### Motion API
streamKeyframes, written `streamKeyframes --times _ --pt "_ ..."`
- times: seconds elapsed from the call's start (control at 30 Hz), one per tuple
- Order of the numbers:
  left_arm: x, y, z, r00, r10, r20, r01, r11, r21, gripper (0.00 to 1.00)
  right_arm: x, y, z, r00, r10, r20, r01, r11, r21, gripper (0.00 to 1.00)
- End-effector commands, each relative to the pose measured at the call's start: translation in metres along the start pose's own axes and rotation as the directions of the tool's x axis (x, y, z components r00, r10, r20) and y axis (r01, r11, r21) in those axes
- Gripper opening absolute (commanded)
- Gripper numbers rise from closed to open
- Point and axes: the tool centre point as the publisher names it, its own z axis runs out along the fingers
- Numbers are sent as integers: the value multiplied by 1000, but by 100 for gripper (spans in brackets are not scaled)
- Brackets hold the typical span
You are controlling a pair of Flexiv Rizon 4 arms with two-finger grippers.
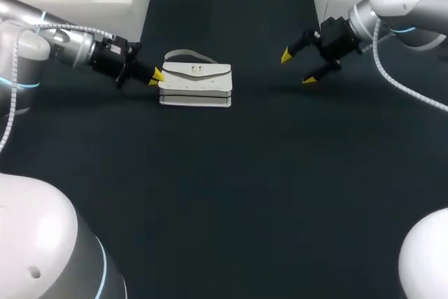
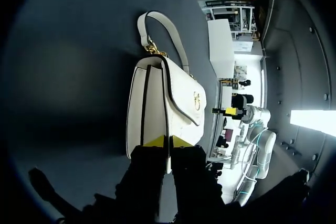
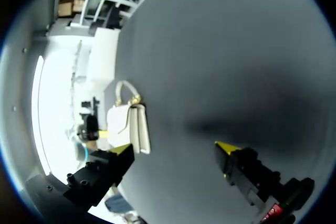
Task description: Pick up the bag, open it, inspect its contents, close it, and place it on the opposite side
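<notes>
Toward the worktop's (image 1: 245,194) far left lies the white handbag (image 1: 196,83), its end pinched by the left tool (image 1: 155,77); the right tool (image 1: 297,68) hangs spread, well apart. Best to lift slowly and keep the bag level.

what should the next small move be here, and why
Likely a slight lift with the left gripper, to check that the white handbag comes up. The gripper sits right at the handbag's end, though I cannot tell if it has a grip, and the handbag rests on the table. The right gripper is open and well apart, so it cannot help yet.
</notes>
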Motion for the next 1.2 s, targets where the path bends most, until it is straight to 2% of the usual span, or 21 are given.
streamKeyframes --times 0.03,0.23,0.37,0.63,0.77,0.97,1.2 --pt "1 2 -1 1000 -1 1 1 1000 5 0 1 0 0 1000 1 3 -1 1000 1 100" --pt "1 2 -1 1000 -1 1 1 1000 5 0 -1 0 -2 1000 -6 15 6 1000 -6 100" --pt "-14 -5 -22 1000 16 -1 -16 999 35 0 -17 3 -23 996 -37 81 39 999 -30 100" --pt "-40 -12 -65 999 53 -8 -53 998 43 0 -48 10 -60 980 -54 192 64 997 -46 100" --pt "-55 -20 -88 997 78 20 -79 996 51 0 -64 18 -78 949 -65 309 83 995 -45 100" --pt "-72 -27 -123 992 100 83 -106 991 76 0 -74 31 -101 889 -67 453 103 993 -55 100" --pt "-98 -33 -159 989 78 129 -92 989 113 0 -74 39 -120 839 -73 540 134 988 -75 100"
